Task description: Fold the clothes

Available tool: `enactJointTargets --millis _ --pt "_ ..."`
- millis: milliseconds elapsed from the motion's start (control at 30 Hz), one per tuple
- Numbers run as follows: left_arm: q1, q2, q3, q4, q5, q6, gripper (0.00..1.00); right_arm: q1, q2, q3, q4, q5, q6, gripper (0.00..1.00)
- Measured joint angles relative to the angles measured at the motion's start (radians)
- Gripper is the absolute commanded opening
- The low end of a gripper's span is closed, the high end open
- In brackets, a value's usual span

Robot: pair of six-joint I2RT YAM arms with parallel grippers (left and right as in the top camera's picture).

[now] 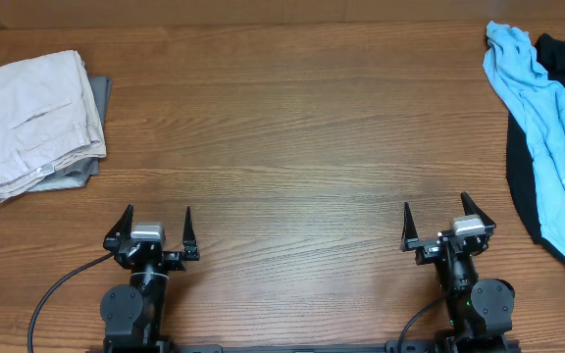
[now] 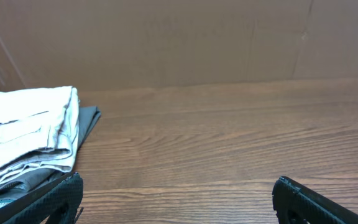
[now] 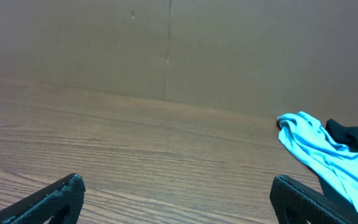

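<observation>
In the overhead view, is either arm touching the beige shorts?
No: both sets of jaws stand open and empty, well apart from the folded beige shorts at far left.

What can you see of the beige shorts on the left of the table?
The shorts are pale beige, seemingly cotton, folded into a rough rectangle with layered edges along the near side. A welt pocket slit shows on top. They lie flat at the left end of the table, on a grey garment that juts out at their right and near edges.

Brown wood-grain table, plain brown cardboard wall behind
</observation>
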Motion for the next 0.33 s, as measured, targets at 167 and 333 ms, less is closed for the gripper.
enactJointTargets --millis 167,333 --pt "0.000 0.000 0.000 0.000 0.000 0.000 1.00 0.000 0.000 0.000 0.000 0.000 -0.001 1.00" --pt "0.000 0.000 0.000 0.000 0.000 0.000 0.99 0.000 0.000 0.000 0.000 0.000 0.000 1.00"
